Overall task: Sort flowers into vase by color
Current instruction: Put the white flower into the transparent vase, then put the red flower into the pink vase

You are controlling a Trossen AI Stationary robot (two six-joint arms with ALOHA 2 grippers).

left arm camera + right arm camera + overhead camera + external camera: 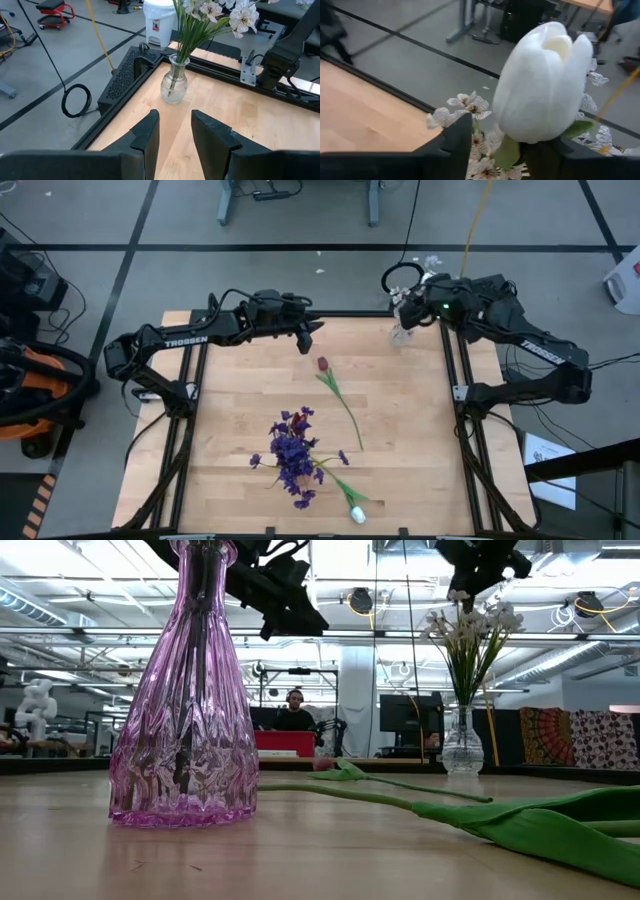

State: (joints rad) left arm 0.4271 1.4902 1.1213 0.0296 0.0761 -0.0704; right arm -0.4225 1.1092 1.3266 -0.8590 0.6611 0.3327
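right tool (520, 150) releasing white tulip (542, 82) in clear vase (174, 85) | left tool (175, 137) narrow, empty | risk: stem misses neck, tips vase

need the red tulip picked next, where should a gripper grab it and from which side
Grip the red tulip on its bare stem, midway below the leaf, coming straight down from above. It lies flat on the table, apart from the purple flowers, so the fingers can straddle the thin stem crosswise without crushing the bud.

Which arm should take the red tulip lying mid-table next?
Left. Its gripper is open and empty, close to the red tulip. The right gripper is releasing a white tulip in the clear vase.
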